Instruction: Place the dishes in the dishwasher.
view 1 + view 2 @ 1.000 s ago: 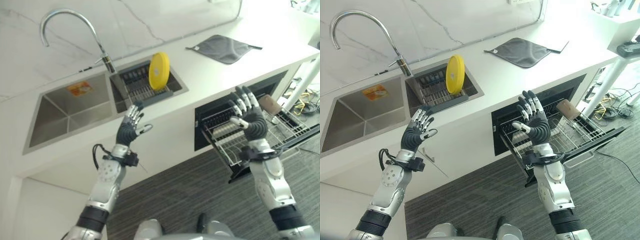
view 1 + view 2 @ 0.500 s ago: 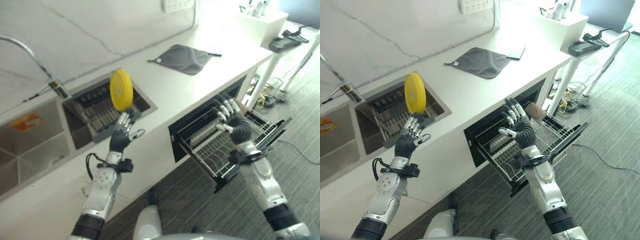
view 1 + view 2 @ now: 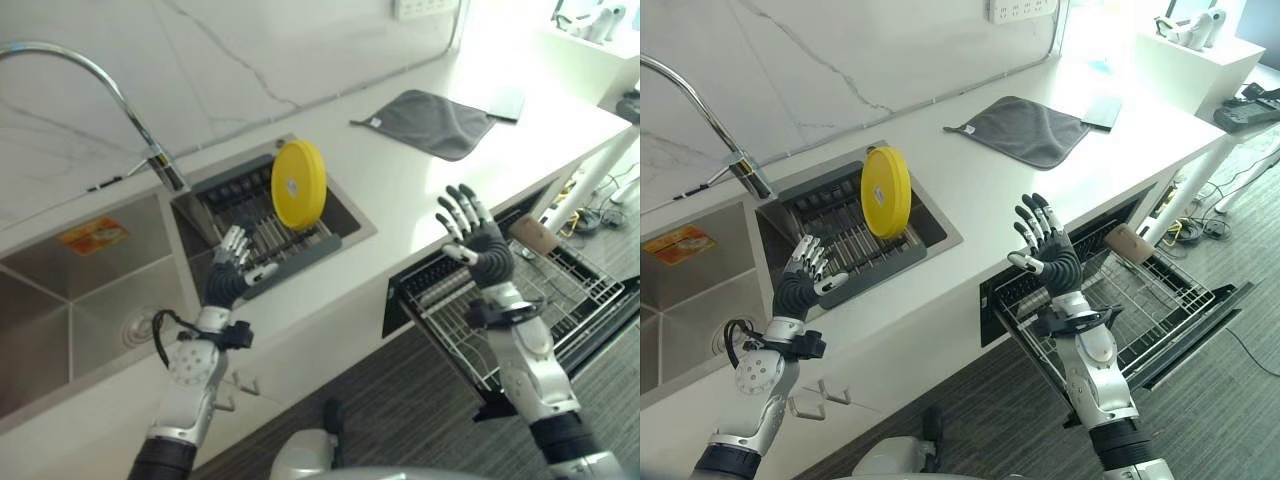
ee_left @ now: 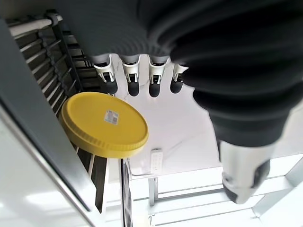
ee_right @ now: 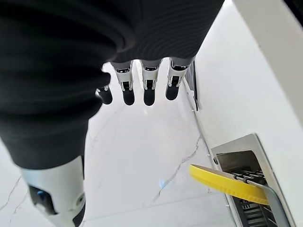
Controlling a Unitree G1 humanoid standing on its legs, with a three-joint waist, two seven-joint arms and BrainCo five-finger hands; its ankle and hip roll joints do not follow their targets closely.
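A round yellow plate (image 3: 298, 184) stands on edge in the dark drying rack (image 3: 268, 232) set in the small sink basin; it also appears in the left wrist view, yellow plate (image 4: 105, 124). My left hand (image 3: 230, 276) is raised just in front of the rack, below and left of the plate, fingers straight, holding nothing. My right hand (image 3: 476, 239) is held up open over the counter's front edge, above the pulled-out dishwasher rack (image 3: 560, 300), which is a wire basket.
A large steel sink (image 3: 75, 280) with a curved tap (image 3: 100, 80) lies at the left. A grey cloth (image 3: 430, 108) lies on the white counter (image 3: 400, 180) at the back right. Cables lie on the floor at the far right.
The camera has swung back left, so the whole scene shifted. Both hands stay open and raised; the right hand still sits about as high, level with the counter edge.
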